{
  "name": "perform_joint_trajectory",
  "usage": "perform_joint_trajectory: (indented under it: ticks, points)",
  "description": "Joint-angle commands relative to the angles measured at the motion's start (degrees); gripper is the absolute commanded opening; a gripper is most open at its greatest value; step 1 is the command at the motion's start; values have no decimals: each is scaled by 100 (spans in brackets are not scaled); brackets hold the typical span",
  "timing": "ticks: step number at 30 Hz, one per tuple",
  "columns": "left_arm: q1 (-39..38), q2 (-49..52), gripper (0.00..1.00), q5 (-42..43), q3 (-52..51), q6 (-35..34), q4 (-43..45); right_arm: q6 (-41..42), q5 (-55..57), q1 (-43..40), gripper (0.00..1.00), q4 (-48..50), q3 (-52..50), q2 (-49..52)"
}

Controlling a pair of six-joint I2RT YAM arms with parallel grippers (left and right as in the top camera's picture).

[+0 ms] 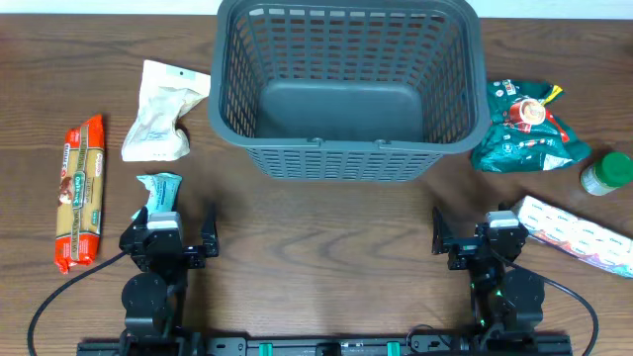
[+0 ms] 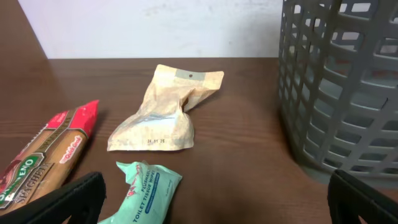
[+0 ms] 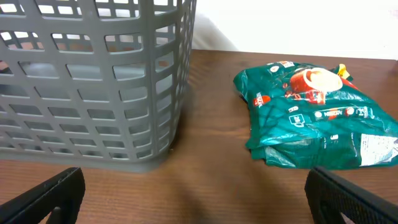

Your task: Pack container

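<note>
Both end effectors (image 1: 173, 220) (image 1: 475, 225) (jaws wide) face the container (image 1: 346, 146).

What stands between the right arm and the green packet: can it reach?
Probably yes. The right gripper is open, the green packet lies ahead of it on the table with nothing between, and the basket sits to its left.

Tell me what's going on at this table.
Two robot arms are set to pack the grey basket, which is empty; nothing has been picked up yet. The left gripper and the right gripper are both open and hold nothing. To the basket's left lie a spaghetti packet, a beige pouch and a tissue pack. To its right lie a green coffee bag, a green-lidded jar and a white packet.
</note>
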Motion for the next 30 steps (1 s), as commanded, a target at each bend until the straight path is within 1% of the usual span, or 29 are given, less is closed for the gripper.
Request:
perform_joint_trajectory:
  ticks: [1, 21, 26, 30]
  points:
    - [26, -35, 99, -4, -160, 76, -26, 81, 37, 50, 99, 17, -48, -55]
    - [26, -35, 99, -4, -160, 76, -28, 133, 109, 48, 99, 15, -44, -46]
    - [26, -35, 99, -4, -160, 74, -26, 667, 422, 48, 99, -79, 87, -46]
    - [26, -35, 99, -4, -160, 76, -26, 774, 1043, 44, 99, -168, 402, 76]
